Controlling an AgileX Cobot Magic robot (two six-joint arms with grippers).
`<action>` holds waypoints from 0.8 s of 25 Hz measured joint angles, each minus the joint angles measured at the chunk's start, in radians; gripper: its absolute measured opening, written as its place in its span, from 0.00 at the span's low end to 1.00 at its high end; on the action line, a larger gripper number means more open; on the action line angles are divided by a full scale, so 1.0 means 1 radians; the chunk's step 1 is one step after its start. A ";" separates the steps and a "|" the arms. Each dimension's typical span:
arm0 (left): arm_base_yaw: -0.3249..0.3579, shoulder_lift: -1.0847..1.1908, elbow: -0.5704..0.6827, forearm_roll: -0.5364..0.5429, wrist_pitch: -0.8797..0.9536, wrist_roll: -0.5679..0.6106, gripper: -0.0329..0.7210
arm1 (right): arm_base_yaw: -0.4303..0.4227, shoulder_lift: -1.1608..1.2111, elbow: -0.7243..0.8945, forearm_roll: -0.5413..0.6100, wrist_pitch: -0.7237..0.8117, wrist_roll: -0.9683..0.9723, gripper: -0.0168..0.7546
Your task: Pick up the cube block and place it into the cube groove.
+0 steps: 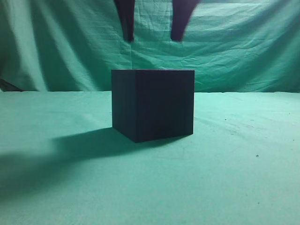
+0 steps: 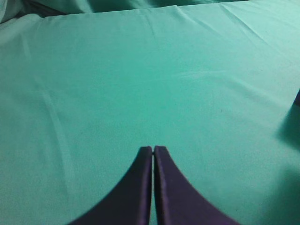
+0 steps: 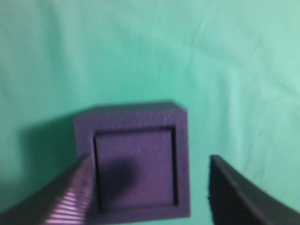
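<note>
Cube groove (image 3: 133,161) holds the cube block (image 3: 136,168), we see; right gripper (image 3: 150,187) above spread, left gripper (image 2: 153,151) closed together.

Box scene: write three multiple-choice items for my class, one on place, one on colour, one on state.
1. Where is the right tool? A. above the box B. far left of it C. touching its side
2. What colour is the cloth? A. red B. green C. white
3. The left tool is: A. wide open B. shut C. gripping a block

Answers: A, the exterior view shows its fingers over the box. B, every view shows green fabric. B, the left wrist view shows its fingers pressed together with nothing between.
</note>
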 joint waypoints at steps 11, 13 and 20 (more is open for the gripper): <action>0.000 0.000 0.000 0.000 0.000 0.000 0.04 | 0.000 -0.176 -0.155 -0.050 0.037 -0.061 0.02; 0.000 0.000 0.000 0.000 0.000 0.000 0.04 | 0.000 -0.247 -0.148 -0.045 0.040 -0.067 0.02; 0.000 0.000 0.000 0.000 0.000 0.000 0.04 | 0.000 -0.591 0.033 -0.056 0.049 -0.077 0.02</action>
